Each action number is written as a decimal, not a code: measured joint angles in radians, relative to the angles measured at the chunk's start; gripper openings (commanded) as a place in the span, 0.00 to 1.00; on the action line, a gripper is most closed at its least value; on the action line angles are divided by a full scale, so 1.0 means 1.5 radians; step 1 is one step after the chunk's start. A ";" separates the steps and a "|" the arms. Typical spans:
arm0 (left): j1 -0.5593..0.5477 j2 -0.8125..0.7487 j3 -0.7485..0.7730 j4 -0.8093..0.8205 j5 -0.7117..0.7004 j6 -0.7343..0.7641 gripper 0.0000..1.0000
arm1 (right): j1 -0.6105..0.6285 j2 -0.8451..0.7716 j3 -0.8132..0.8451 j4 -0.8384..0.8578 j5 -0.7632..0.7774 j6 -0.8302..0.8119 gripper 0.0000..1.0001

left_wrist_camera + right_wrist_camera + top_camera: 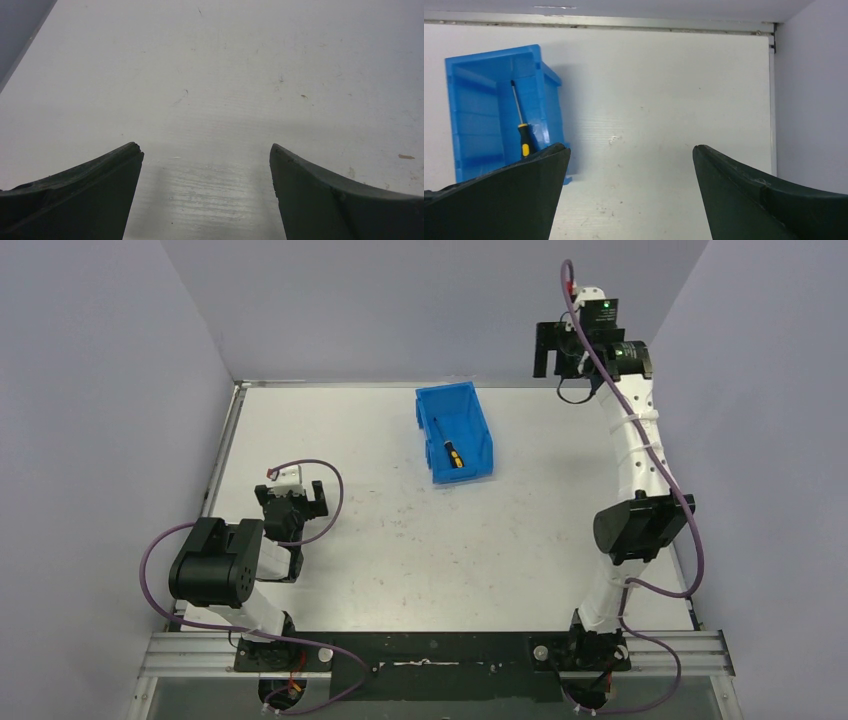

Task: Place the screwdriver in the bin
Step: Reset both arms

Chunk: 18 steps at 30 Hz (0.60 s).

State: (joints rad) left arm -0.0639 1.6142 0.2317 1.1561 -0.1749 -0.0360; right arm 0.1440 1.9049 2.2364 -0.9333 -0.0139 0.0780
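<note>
Noting the screwdriver (520,120) lies inside the bin (474,125), just beyond my right gripper's (630,148) left jaw. Both right and left gripper (206,146) gape wide, empty. I judge it light, stiff, slim; the thicker handle grips best.

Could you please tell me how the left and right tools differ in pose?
The left tool hangs low over the table, near left; the right tool sits high by the far-right corner. The left tool's camera sees only table; the right tool's sees the bin holding the screwdriver. Both are open and empty.
</note>
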 measured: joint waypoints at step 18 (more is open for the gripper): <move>0.000 0.000 0.000 0.000 0.000 0.000 0.97 | -0.139 0.000 -0.015 -0.029 -0.059 -0.010 1.00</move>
State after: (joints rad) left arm -0.0639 1.6142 0.2317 1.1561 -0.1749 -0.0360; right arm -0.0647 1.9049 2.2139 -0.9764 -0.1028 0.0624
